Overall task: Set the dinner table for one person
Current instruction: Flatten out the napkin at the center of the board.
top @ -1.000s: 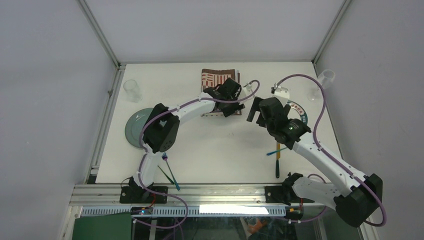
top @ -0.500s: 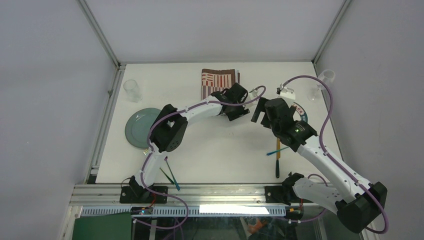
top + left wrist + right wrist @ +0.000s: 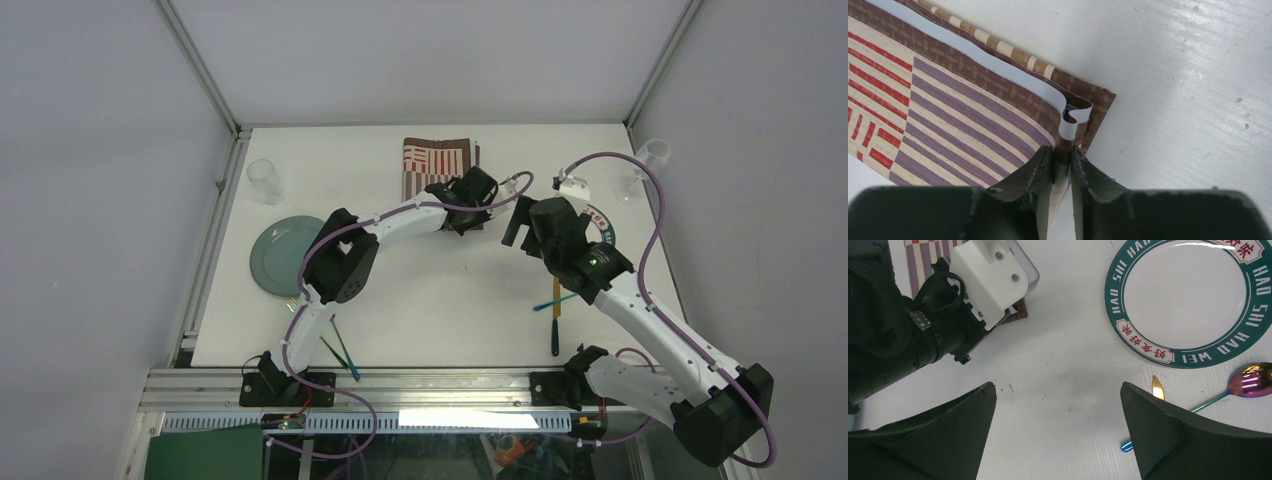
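The left tool point(image 3: 1062, 162) was nipped narrow on the near right corner of the folded striped placemat point(image 3: 948, 105). Its two black fingers point(image 3: 1040, 172) pressed the brown hem from either side, just below where the layers curled up. The worktop point(image 3: 430, 300) lay under the placemat and spread out to its left, to its right and on its near side; the placemat itself sat close to the far edge.

The right tool point(image 3: 1058, 435) hung just right of that same corner. It was spread wide with nothing between its fingers, only bare white surface below.

Farther right of the placemat lay a white plate with a green lettered rim point(image 3: 1188, 295), and beside that plate an iridescent spoon point(image 3: 1248, 382) and a gold knife tip point(image 3: 1158, 388). Well left of the placemat stood a clear glass point(image 3: 265, 180) and a grey-green plate point(image 3: 275, 255).
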`<state>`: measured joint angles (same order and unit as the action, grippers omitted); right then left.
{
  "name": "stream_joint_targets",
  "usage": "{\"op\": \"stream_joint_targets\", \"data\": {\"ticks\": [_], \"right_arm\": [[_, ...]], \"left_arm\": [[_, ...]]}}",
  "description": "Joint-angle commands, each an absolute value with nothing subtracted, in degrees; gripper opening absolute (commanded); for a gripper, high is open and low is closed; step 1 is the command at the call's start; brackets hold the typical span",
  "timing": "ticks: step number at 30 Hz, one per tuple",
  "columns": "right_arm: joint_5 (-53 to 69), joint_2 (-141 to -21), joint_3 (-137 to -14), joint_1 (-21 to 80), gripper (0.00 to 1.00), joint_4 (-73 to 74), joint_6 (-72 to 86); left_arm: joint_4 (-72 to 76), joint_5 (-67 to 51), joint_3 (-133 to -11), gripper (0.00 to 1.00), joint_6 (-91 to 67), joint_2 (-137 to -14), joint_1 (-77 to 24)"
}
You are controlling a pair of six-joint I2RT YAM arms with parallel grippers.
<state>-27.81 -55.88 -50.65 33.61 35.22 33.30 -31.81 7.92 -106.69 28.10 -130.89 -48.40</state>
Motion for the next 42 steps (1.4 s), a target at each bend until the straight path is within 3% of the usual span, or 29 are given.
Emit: {"op": "stream_joint_targets", "data": {"ticks": [1,5,21,35,42], "right_arm": [[-28.4,-54.2,-49.9,33.4,0.98,31.9,33.3],[-28.0,-53.9,-49.8,33.4,0.97,31.7,33.1],[-23.7,-56.0,-47.6,33.4,0.95,27.5,31.4],[-19.6,-58.9,-48.3,33.4,0.94,25.0,29.3],[-17.4,-59.5,-48.2,33.4,0.93,24.5,28.8]], "left_arm": [[-30.5,9.8,-109.0,0.17,28.3,-130.9,-48.9],[-30.0,11.6,-109.0,0.00,27.2,-130.4,-48.8],[-23.5,45.1,-111.2,0.00,23.9,-116.0,-40.6],[-20.3,58.3,-85.6,0.00,22.5,-101.3,-33.4],[-20.4,60.2,-79.5,0.00,21.7,-98.1,-30.0]]}}
